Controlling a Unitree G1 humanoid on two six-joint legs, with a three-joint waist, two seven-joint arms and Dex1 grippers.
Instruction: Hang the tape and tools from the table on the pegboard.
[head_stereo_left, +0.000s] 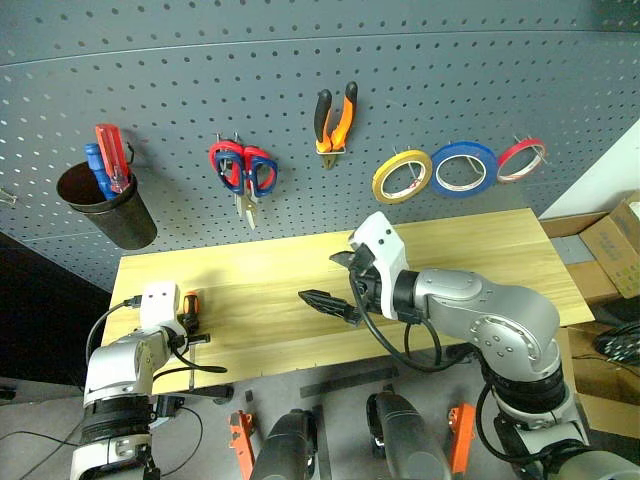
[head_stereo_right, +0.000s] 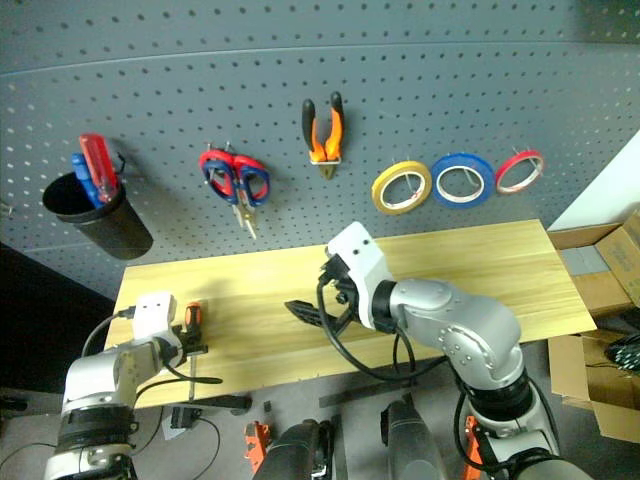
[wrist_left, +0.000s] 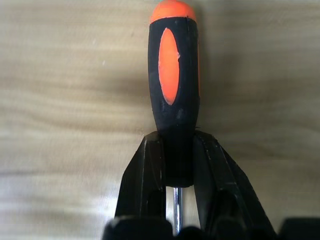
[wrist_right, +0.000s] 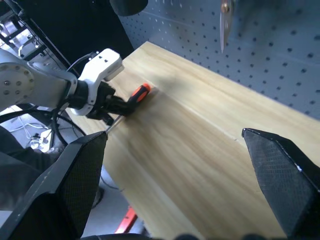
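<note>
While pliers (head_stereo_left: 336, 119) hang on the pegboard (head_stereo_left: 300, 60), left hand (wrist_left: 177, 165) tight around screwdriver (wrist_left: 173, 75), right hand (wrist_right: 175, 190) agape

Head pair overlooks table (head_stereo_left: 300, 290); wrist views close.

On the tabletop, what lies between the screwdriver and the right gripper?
Bare wood of the table; the left eye view shows nothing between screwdriver and right gripper.
</note>
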